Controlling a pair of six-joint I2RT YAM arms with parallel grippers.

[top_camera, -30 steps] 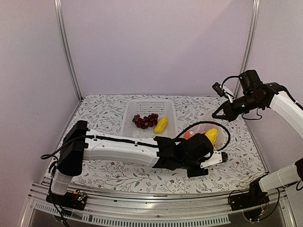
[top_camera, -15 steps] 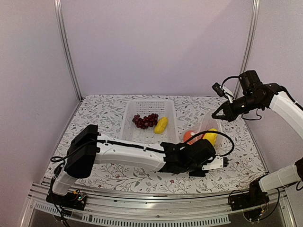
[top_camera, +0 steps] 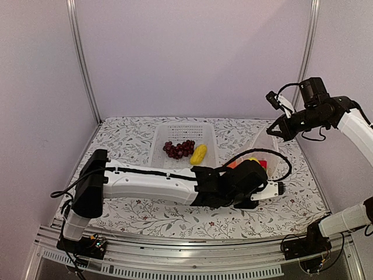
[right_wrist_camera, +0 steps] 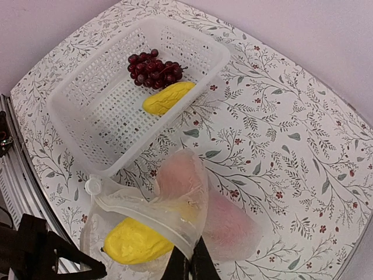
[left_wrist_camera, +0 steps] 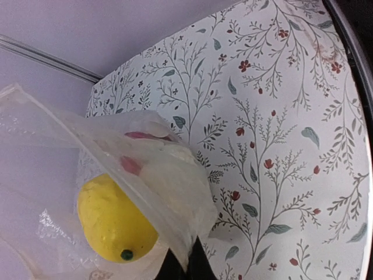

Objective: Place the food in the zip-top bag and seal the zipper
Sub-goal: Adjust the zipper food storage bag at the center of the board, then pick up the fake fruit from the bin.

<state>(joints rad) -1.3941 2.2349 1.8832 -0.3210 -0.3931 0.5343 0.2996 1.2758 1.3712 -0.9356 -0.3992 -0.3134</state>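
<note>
The left gripper and right gripper both pinch the zip-top bag, just right of the basket. The bag holds one yellow piece and a red pepper. The grapes and a second yellow piece lie in the basket. The left arm stretches across in front of it.

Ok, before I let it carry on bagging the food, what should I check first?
1. Left hand shut on the bag edge: ok.
2. Right hand shut on the bag edge: ok.
3. Lemon inside the bag: ok.
4. All food bagged: not ok; grapes and a yellow piece lie in the basket.
5. Zipper sealed: cannot tell.
</note>
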